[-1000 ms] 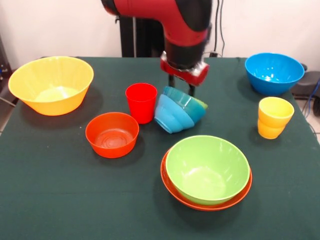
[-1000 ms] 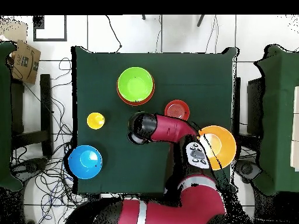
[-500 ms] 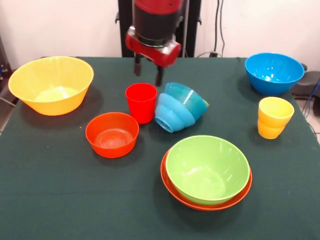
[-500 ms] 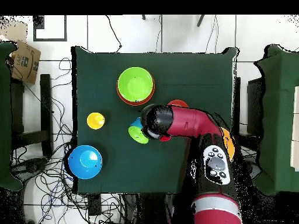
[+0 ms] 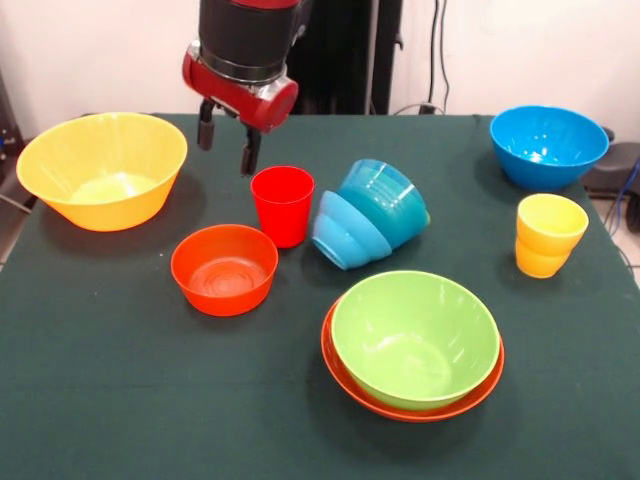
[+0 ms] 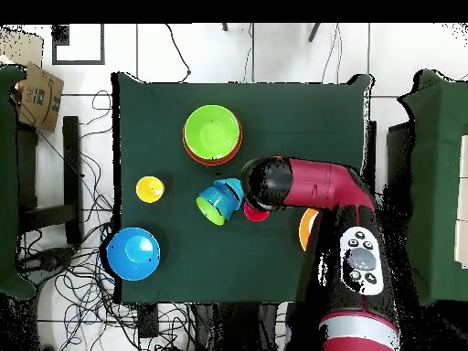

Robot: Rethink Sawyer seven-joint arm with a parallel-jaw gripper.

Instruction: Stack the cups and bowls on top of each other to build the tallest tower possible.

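From the front, the jaws (image 5: 227,146) hang open and hold nothing, up above the green worktop (image 5: 100,380), between the big yellow bowl (image 5: 102,168) at the far left and the red cup (image 5: 283,204). A pile of blue bowls (image 5: 368,212) lies tipped on its side, touching the red cup's right side. A small red bowl (image 5: 224,268) sits near the cup. A green bowl (image 5: 415,336) sits inside a red one at the near right. The yellow cup (image 5: 548,234) and a blue bowl (image 5: 548,145) stand at the right.

From above, the arm (image 6: 306,187) covers the small red bowl and most of the yellow bowl. The blue pile (image 6: 218,201) lies just beside it.
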